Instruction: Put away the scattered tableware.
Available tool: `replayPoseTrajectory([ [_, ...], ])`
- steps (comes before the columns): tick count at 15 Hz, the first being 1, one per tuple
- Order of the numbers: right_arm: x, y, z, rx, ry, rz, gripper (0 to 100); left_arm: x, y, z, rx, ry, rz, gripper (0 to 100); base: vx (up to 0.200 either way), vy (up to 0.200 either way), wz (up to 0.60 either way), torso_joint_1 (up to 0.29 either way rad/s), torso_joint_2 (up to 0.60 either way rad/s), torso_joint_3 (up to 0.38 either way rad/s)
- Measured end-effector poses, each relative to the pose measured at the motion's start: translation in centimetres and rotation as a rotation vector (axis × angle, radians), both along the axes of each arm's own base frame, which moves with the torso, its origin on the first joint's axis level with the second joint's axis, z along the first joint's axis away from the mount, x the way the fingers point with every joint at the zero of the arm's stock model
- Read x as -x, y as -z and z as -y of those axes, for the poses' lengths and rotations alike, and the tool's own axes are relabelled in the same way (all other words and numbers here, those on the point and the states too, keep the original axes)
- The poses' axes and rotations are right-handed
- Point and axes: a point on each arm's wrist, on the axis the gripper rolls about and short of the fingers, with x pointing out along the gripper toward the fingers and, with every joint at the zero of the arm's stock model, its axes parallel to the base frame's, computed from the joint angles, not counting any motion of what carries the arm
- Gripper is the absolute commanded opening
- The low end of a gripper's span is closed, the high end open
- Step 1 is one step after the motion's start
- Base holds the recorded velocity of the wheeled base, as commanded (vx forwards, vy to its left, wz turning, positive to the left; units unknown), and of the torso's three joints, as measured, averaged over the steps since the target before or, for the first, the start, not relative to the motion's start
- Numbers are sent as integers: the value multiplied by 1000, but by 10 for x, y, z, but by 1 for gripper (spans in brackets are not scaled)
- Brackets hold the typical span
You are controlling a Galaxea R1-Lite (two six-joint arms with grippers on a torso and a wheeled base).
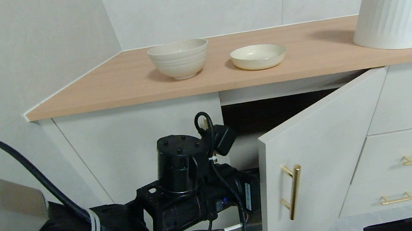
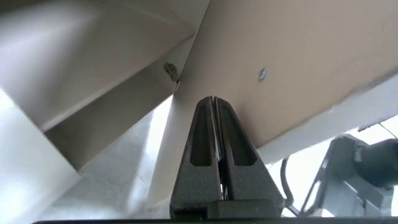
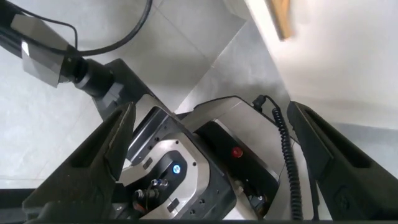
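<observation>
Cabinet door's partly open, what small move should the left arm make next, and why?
Probably push the cabinet door wider with the shut left gripper, which is close to its inner face. The door is only ajar, and the bowl and dish sit on the countertop.

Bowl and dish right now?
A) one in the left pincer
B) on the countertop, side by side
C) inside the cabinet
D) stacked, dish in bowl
B: the bowl and the dish stand apart, side by side, on the countertop, above the open cabinet door.
</observation>
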Motion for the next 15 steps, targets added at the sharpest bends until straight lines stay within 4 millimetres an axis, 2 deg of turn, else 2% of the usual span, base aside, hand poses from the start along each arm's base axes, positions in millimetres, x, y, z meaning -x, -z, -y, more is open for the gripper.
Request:
replayPoseTrajectory([
  [11, 12, -9, 3, -49, -55, 51, 100, -10, -2, 14, 18, 6, 19, 0, 0, 0, 0, 0, 0, 0],
  [15, 26, -12, 9, -101, -198, 93, 100, 10, -8, 40, 25, 95, 23, 0, 0, 0, 0, 0, 0, 0],
])
